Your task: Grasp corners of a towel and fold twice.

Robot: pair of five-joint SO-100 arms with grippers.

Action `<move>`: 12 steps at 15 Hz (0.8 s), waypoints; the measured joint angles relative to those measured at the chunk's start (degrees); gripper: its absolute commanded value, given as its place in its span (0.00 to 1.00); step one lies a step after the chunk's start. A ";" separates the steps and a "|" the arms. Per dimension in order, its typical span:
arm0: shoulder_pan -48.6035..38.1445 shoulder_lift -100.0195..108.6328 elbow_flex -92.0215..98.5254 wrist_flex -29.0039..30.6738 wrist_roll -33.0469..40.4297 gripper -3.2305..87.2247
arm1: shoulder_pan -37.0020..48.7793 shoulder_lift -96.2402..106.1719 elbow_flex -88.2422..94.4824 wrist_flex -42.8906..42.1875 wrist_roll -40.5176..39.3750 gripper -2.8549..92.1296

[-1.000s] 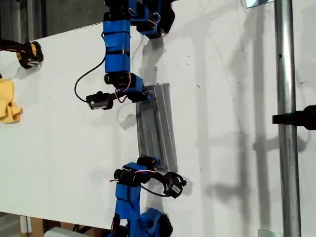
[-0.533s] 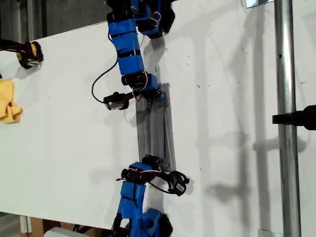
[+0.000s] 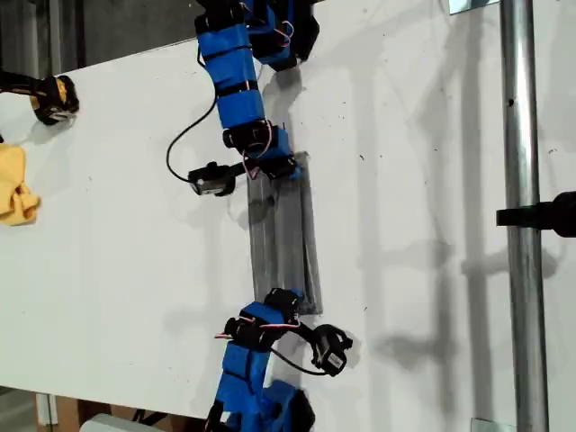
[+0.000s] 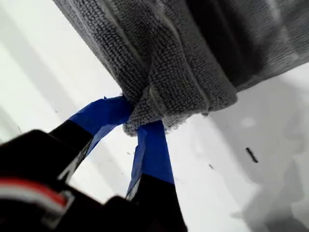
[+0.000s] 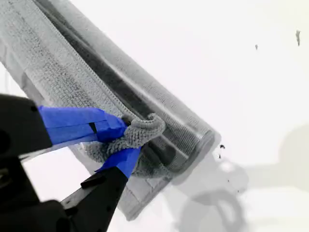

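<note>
Exterior view looks almost straight down from well above, taking in the whole white bench (image 3: 135, 225), both blue arms and a metal pole (image 3: 520, 216) at the exterior view's right. Each wrist camera rides its arm and looks along the blue fingers from very close: first wrist view onto my first gripper (image 4: 136, 123), second wrist view onto my second gripper (image 5: 126, 140). All three views share the grey striped towel (image 3: 286, 238) and bench surface beside it.

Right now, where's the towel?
In the exterior view the towel is a narrow folded strip at table centre, each end pinched by a blue arm's jaws.
</note>
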 measured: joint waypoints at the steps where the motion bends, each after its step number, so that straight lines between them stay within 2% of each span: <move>1: -4.13 3.08 -1.67 3.43 3.87 0.02 | 5.10 3.96 -1.49 2.29 -3.87 0.03; 3: -12.57 7.91 -5.45 8.70 10.90 0.02 | 12.30 5.89 -8.88 8.53 -10.02 0.03; 6: -17.67 9.05 -5.98 9.49 15.29 0.02 | 16.35 6.42 -10.81 10.02 -12.92 0.03; 8: -17.93 9.23 -2.37 6.94 15.56 0.02 | 16.08 6.68 -7.73 7.91 -12.66 0.03; 10: -17.05 9.40 4.66 1.58 14.33 0.02 | 13.45 6.94 -1.93 4.04 -10.46 0.03; 12: -12.92 9.40 10.11 -2.81 11.07 0.02 | 9.14 6.94 2.20 1.49 -6.77 0.03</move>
